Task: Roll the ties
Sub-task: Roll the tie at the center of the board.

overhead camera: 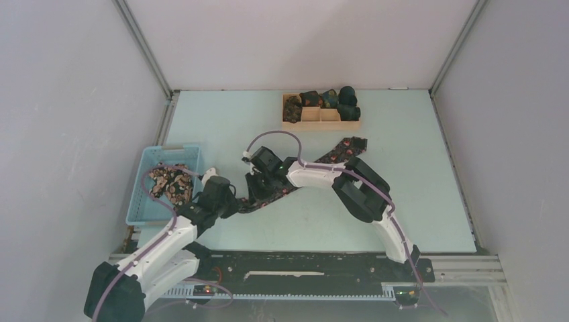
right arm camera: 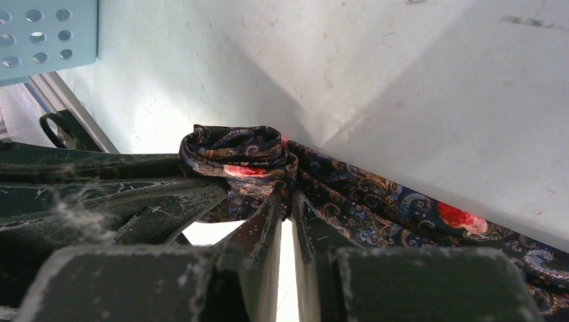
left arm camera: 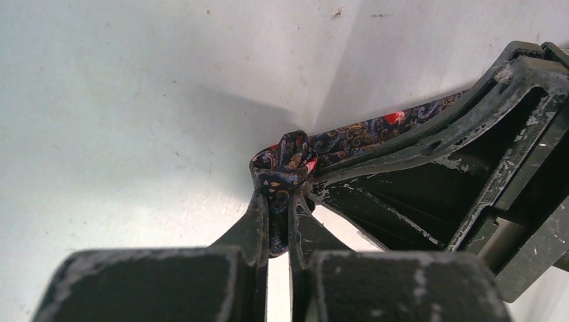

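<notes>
Basket (overhead camera: 139,204) at the left holds a bundle of ties (overhead camera: 169,182). Beside it the left gripper (left arm camera: 278,201) is clamped on the small rolled end of a tie (left arm camera: 288,161) lying slantwise across the table (overhead camera: 402,201). The right gripper (right arm camera: 286,201), nearly closed, nips the same roll from the other side. Farther right, a wooden tray (overhead camera: 321,125) holds rolled ties (overhead camera: 345,100).

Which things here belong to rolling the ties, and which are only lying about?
Job: long dark floral fabric tie, held by left hand and right hand; crumpled ties; rolled ties; light-blue plastic basket; tan wooden divided tray.
Lying about: nothing.
</notes>
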